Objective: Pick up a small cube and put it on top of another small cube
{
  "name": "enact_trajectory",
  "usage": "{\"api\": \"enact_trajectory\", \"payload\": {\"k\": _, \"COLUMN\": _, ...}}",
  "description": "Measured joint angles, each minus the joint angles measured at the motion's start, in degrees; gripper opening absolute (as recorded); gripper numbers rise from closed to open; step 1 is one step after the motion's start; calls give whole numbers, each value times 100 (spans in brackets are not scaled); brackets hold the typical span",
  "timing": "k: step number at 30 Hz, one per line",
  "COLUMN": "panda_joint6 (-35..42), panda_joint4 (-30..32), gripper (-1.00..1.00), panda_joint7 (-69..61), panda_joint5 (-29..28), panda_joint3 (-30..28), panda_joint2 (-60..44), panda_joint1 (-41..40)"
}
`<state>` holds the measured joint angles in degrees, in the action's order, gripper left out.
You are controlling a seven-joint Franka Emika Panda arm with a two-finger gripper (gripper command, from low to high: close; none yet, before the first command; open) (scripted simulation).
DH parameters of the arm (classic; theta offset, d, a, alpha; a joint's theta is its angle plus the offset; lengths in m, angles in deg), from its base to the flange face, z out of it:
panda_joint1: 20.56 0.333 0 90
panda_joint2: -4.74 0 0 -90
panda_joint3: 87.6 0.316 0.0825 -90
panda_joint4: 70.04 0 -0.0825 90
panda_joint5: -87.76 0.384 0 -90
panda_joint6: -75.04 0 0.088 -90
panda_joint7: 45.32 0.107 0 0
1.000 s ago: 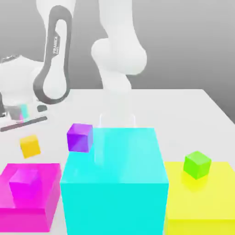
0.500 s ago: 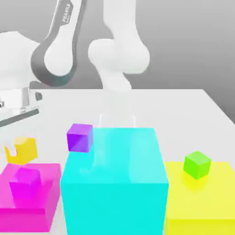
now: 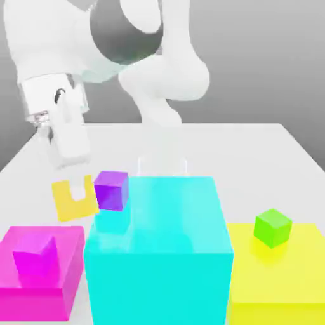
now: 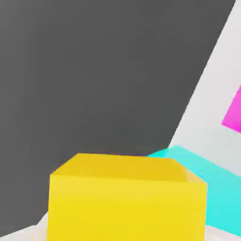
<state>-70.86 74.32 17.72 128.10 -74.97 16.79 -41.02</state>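
1. Seen in the exterior view: the white two-finger gripper (image 3: 77, 184), tilted, clamped on the small plain yellow cube (image 3: 68, 202).
2. Held up off the white table (image 3: 254, 152), the small yellow cube, just beside the small purple cube (image 3: 111, 190) on the exterior view's left.
3. Cannot tell if the two small cubes touched.
4. Seemed to rest by the top corner of the big cyan block (image 3: 159, 247), the small purple cube.
5. Stood at the front middle, the big cyan block.
6. Lay at the exterior view's left, the flat magenta block (image 3: 63, 279), with a small magenta cube (image 3: 33, 260) on top.
7. Lay at the exterior view's right, the flat yellow block (image 3: 279, 279), with a small green cube (image 3: 273, 228) on top.
8. Shown close up in the hand view: the small yellow cube (image 4: 127, 200), with a bit of the big cyan block (image 4: 207, 174) and a magenta corner (image 4: 233, 110) behind.
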Motion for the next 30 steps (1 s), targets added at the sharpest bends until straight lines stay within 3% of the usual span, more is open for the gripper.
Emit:
{"api": "enact_trajectory", "payload": {"k": 19, "panda_joint6": 1012, "panda_joint4": 663, "gripper": -100, "panda_joint7": 4476, "panda_joint5": -1816, "panda_joint3": 3034, "panda_joint2": 719, "panda_joint1": 1017}}
{"api": "enact_trajectory", "payload": {"k": 26, "panda_joint6": -104, "panda_joint4": 927, "gripper": -100, "panda_joint7": 5407, "panda_joint5": -2757, "panda_joint3": 3826, "panda_joint2": -265, "panda_joint1": 579}}
{"api": "enact_trajectory", "payload": {"k": 27, "panda_joint6": -245, "panda_joint4": 956, "gripper": 100, "panda_joint7": 5496, "panda_joint5": -2871, "panda_joint3": 3866, "panda_joint2": -400, "panda_joint1": 543}}
{"api": "enact_trajectory", "payload": {"k": 30, "panda_joint6": -245, "panda_joint4": 956, "gripper": 100, "panda_joint7": 5495, "panda_joint5": -2871, "panda_joint3": 3866, "panda_joint2": -400, "panda_joint1": 543}}
